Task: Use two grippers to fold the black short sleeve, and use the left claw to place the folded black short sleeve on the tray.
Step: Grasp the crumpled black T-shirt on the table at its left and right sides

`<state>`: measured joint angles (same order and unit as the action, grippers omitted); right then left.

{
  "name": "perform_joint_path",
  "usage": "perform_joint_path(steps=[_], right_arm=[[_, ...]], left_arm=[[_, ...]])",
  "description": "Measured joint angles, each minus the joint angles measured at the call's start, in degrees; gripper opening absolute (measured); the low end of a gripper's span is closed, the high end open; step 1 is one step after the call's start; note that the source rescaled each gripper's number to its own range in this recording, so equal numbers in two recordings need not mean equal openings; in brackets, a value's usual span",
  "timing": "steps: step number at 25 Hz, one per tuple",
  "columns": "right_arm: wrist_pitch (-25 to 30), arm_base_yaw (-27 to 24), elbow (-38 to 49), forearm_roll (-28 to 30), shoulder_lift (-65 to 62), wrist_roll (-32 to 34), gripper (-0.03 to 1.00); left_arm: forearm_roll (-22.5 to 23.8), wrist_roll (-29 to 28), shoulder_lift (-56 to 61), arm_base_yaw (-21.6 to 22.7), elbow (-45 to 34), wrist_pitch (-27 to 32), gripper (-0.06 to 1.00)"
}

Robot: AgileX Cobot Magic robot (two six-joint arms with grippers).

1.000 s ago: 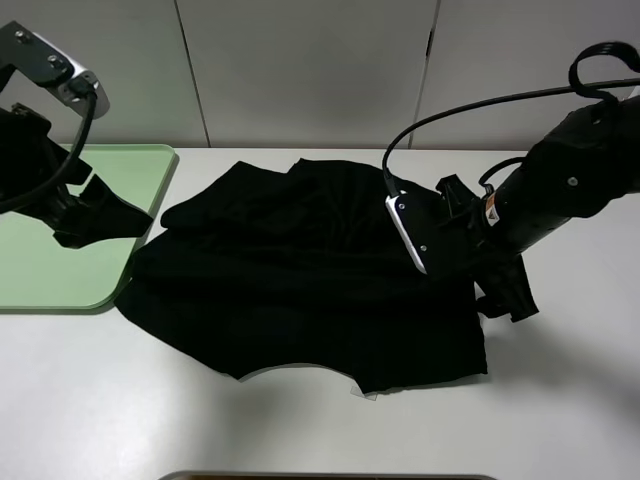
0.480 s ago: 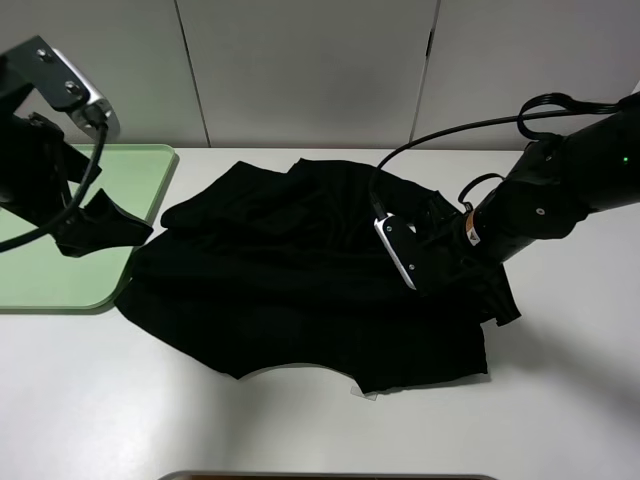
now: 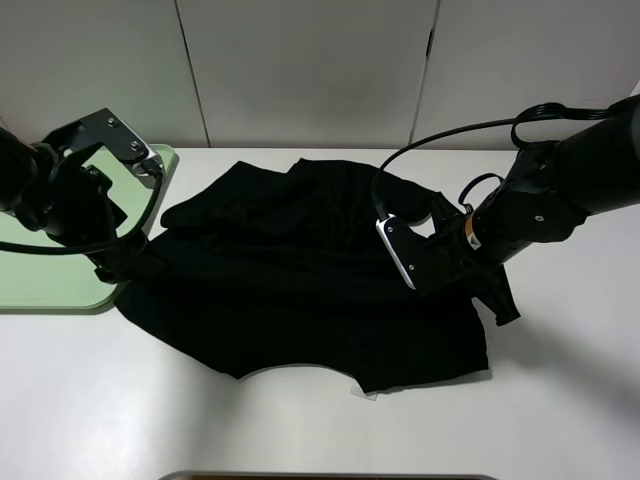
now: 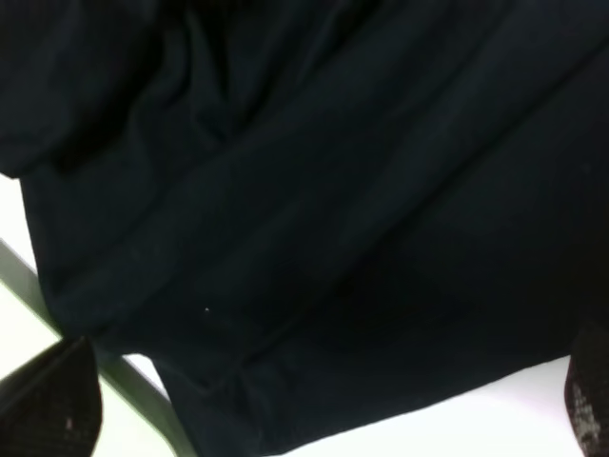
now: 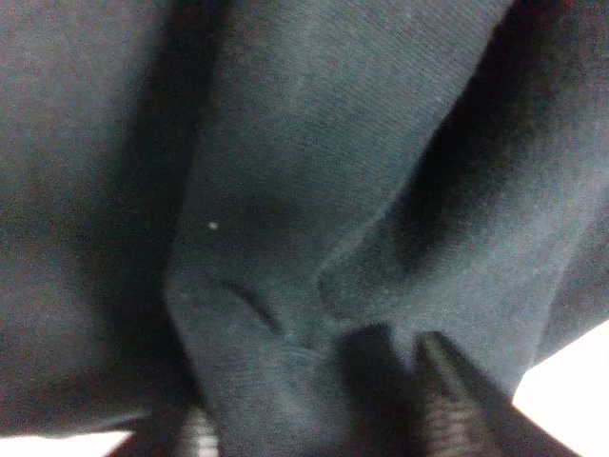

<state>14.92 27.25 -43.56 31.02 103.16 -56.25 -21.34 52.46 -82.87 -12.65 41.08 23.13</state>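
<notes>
Left gripper (image 3: pixel 125 263) drops, wide open, to the shirt (image 3: pixel 300 270) edge; right gripper (image 3: pixel 495 298) pinches a bunched fold.

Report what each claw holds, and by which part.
The right claw seems to pinch a bunched fold of the black short sleeve near its right edge. The left claw stands open over the shirt's left edge, holding nothing.

Matt cloth black short sleeve (image 3: pixel 300 270), smooth green plastic tray (image 3: pixel 45 285), smooth white table (image 3: pixel 560 400)
</notes>
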Motion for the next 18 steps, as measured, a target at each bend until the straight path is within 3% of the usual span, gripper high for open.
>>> perform_joint_path(steps=[2,7,12,18], right_arm=[[0.0,0.0,0.0,0.0,0.0,0.0,0.31],[0.0,0.0,0.0,0.0,0.0,0.0,0.21],[0.0,-0.2,0.0,0.0,0.0,0.0,0.01],[2.3,-0.2,0.0,0.2,0.0,0.2,0.0]], left_arm=[[0.0,0.5,-0.5,0.0,0.0,-0.9,0.97],[0.0,1.0,-0.6,-0.4,0.0,-2.7,0.97],[0.0,4.5,-0.6,-6.0,0.0,-4.8,0.96],[0.4,7.8,-0.6,-9.4,0.0,-9.7,0.93]])
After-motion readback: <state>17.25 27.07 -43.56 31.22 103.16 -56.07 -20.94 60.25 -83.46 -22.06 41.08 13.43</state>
